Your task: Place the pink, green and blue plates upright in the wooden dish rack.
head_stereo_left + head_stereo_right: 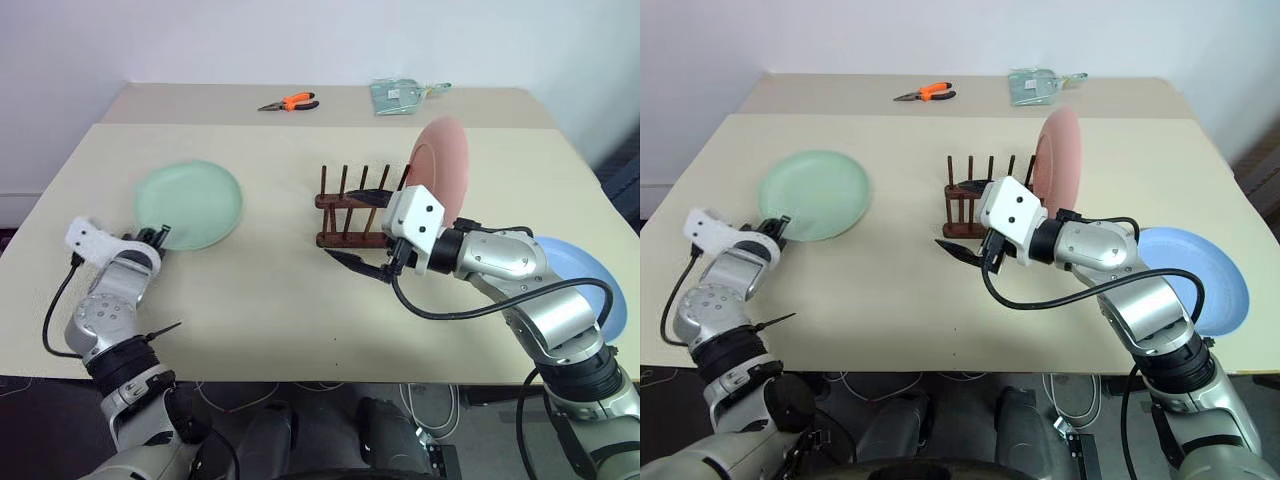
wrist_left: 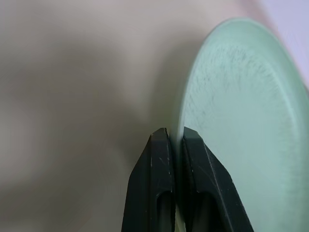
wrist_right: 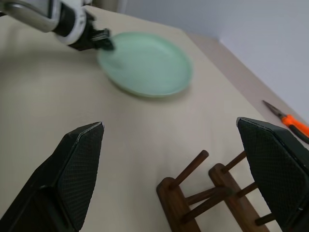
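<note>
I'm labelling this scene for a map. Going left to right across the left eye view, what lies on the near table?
Left gripper → green plate → wooden dish rack → pink plate, standing upright at the rack's right end → blue plate, lying flat.

Dark wooden dish rack (image 1: 352,212), seemingly matt green plate (image 1: 189,204)

Left end effector (image 2: 175,145) at about 9 o'clock, fingers pinched seemingly tight; right end effector (image 3: 169,164) near centre, fingers spread wide.
</note>
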`<state>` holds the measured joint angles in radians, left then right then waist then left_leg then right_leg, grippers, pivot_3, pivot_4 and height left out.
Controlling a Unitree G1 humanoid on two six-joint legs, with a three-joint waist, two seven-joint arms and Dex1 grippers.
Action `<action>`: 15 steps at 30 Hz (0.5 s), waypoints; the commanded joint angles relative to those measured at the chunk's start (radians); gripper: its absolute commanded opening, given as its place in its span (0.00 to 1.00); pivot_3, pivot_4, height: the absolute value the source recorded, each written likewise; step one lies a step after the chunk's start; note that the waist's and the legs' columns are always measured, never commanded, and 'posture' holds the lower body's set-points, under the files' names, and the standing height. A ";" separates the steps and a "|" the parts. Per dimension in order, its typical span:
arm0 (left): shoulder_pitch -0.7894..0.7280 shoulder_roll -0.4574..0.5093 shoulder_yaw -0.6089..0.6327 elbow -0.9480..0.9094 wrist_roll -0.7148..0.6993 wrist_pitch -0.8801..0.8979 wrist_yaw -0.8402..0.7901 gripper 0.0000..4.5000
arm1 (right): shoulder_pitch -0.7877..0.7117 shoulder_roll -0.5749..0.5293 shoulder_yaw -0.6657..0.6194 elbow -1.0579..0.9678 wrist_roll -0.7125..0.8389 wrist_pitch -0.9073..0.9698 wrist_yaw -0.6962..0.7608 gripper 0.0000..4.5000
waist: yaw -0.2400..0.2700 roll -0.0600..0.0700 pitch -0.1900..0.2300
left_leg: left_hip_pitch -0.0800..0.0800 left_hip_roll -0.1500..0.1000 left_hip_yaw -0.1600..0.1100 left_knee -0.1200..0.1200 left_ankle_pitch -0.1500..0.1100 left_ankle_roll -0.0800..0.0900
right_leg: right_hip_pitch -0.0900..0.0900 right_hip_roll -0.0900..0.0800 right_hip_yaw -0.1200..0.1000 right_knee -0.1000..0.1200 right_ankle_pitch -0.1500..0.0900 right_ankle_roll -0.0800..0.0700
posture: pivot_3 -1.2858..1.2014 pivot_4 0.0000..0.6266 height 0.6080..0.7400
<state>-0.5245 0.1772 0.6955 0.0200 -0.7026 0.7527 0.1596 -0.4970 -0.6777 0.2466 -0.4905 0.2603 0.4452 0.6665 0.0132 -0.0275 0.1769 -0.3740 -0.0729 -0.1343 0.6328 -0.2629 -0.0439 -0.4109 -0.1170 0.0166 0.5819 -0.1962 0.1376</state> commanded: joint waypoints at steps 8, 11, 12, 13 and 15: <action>-0.180 0.003 -0.378 -0.272 0.027 -0.061 -0.162 0.01 | -0.289 0.057 0.240 0.341 -0.644 -0.417 -0.160 1.00 | -0.018 -0.001 0.000 | 0.001 0.000 0.002 -0.001 0.000 -0.001 | 0.000 0.000 0.001 0.000 0.000 0.000 | 0.52 0.24 1.00; -0.201 -0.003 -0.398 -0.301 -0.008 -0.038 -0.164 0.01 | -0.343 0.070 0.276 0.473 -0.788 -0.493 -0.227 1.00 | -0.026 -0.001 0.000 | 0.001 0.000 0.002 -0.002 0.001 -0.002 | -0.002 0.000 0.001 0.000 0.000 0.000 | 0.52 0.24 1.00; -0.201 -0.001 -0.404 -0.311 -0.014 -0.029 -0.165 0.01 | -0.350 0.082 0.273 0.504 -0.803 -0.505 -0.237 1.00 | -0.026 -0.001 0.000 | 0.000 0.000 0.002 -0.002 0.002 -0.003 | -0.002 0.000 0.001 0.000 0.000 0.000 | 0.52 0.24 1.00; -0.196 0.001 -0.409 -0.320 -0.019 -0.022 -0.166 0.00 | -0.359 0.094 0.268 0.531 -0.826 -0.507 -0.255 0.94 | -0.026 -0.001 0.000 | 0.000 0.000 0.002 -0.002 0.002 -0.003 | -0.002 0.000 0.001 0.000 0.000 0.000 | 0.52 0.24 1.00; -0.185 -0.002 -0.410 -0.332 -0.025 -0.016 -0.164 0.00 | -0.364 0.115 0.252 0.564 -0.843 -0.512 -0.265 0.81 | -0.027 -0.001 0.000 | 0.000 0.000 0.002 -0.002 0.002 -0.004 | -0.002 0.000 0.002 0.000 0.000 0.000 | 0.52 0.24 1.00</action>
<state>-0.6973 0.1722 0.2867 -0.2571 -0.6974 0.7398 0.0019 -0.8284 -0.5740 0.5208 0.0673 -0.5614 -0.0516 0.4196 -0.0135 -0.0282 0.1773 -0.3735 -0.0726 -0.1327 0.6306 -0.2608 -0.0474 -0.4127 -0.1169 0.0185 0.5817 -0.1960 0.1373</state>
